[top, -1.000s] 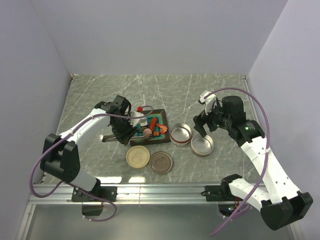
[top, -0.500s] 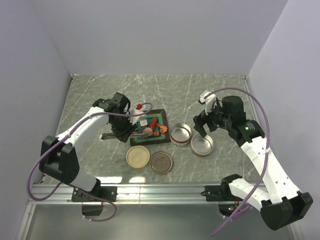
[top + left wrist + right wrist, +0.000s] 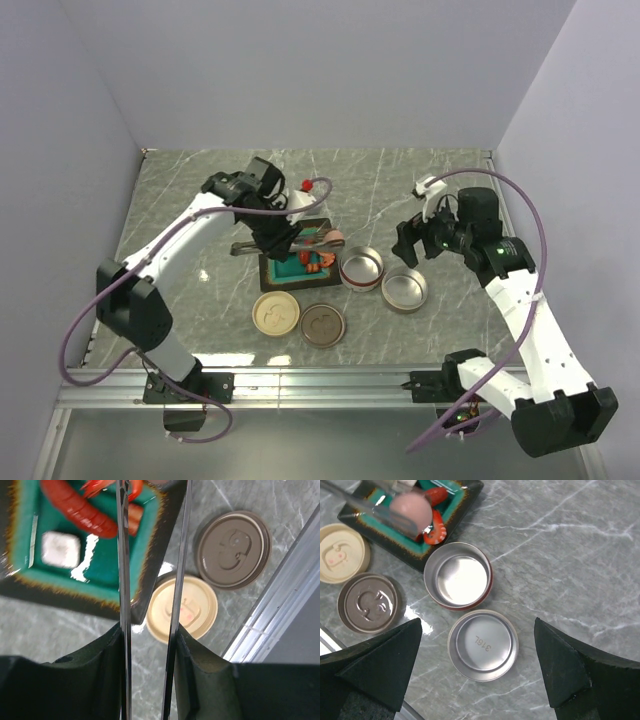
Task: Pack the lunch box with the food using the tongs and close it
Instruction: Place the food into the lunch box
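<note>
My left hand pinches the tongs, whose long arms run straight ahead of it and nip the pink egg at their tips. The open tin lies just past those tips, slightly off their line (my right hand, spread wide and empty, sits nearer it).

table: marbled grey-green
teal tray: under left gripper
red-banded tin, plain tin: side by side, below right gripper
cream lid, brown lid: side by side, base-side of left gripper
</note>
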Robot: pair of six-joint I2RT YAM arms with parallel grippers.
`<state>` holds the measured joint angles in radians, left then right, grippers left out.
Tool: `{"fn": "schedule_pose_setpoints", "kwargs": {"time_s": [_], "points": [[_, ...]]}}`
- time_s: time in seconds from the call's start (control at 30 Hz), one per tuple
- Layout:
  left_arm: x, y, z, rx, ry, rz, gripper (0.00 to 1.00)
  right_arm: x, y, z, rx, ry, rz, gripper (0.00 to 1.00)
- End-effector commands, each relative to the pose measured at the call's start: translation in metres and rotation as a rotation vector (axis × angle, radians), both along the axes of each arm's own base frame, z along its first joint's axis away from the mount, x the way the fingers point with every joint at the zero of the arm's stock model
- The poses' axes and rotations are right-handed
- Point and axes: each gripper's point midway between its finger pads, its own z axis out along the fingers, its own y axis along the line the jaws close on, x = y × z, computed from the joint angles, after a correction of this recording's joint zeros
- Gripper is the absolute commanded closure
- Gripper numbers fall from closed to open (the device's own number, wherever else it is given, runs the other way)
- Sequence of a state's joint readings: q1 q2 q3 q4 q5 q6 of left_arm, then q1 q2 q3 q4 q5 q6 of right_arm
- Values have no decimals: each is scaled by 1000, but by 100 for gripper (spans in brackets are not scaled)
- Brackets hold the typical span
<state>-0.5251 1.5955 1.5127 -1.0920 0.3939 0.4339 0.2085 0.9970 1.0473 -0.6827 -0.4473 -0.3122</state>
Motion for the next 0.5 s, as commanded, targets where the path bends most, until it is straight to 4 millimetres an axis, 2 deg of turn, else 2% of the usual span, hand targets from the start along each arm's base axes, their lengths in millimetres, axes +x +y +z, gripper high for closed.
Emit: {"fn": "schedule_pose_setpoints", "kwargs": {"time_s": [0.0, 0.17, 0.27, 0.33, 0.47], "points": [[-1, -30, 2, -56, 18, -48, 72, 5, -8, 22, 66, -18, -34, 0], [1, -53, -10, -47, 28, -80, 72, 9, -26, 19, 106, 24, -87, 0], [3, -63, -14, -48, 26, -94, 72, 8, -27, 17, 125, 46, -81, 0], [2, -68, -13, -53, 25, -105, 72, 10, -35, 16, 132, 48, -107, 0], [-11, -84, -12, -64, 30, -165, 72, 12, -43, 15, 159, 64, -128, 0]]}}
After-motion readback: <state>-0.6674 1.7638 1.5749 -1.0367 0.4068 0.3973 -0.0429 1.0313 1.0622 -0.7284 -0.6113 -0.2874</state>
